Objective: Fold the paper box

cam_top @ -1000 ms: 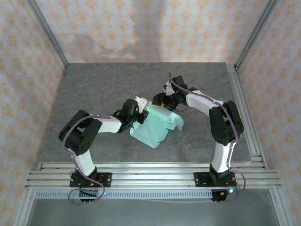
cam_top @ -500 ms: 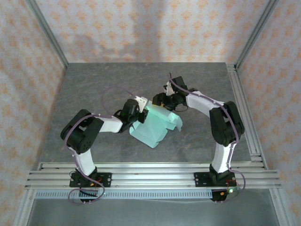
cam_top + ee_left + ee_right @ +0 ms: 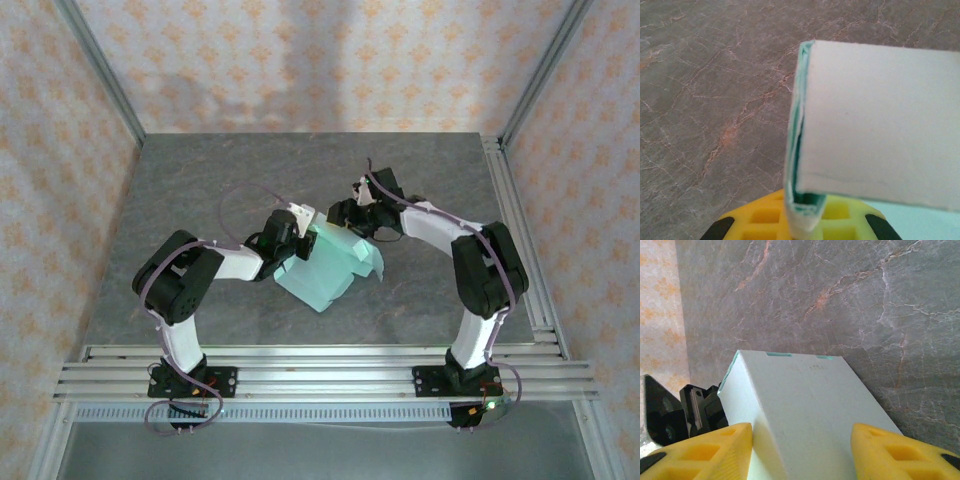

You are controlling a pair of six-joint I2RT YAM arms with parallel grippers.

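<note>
- We are seeing the box [image 3: 328, 268] sitting mid-counter [image 3: 200, 180] between the two arms, partly folded up rather than lying flat.
- The left fingers [image 3: 842, 220] are pinching a doubled-over edge of the card, closed tight on it. The fold is standing straight up out of them in the left wrist view.
- The right fingers [image 3: 705, 447] are standing apart, one on each side of a pale panel of the box. We cannot tell whether they are pressing on it or just flanking it.
- Over the last second the left fingers have been finishing their squeeze while the right fingers have been narrowing. In the top view the right arm is nudging outward a little, and the box is hardly shifting.
- We are reading this as the left side now anchoring the fold, so the right side is getting set to crease or tuck the next panel.
- We are judging the folding as midway, with the flap at the right corner still looking loose.
</note>
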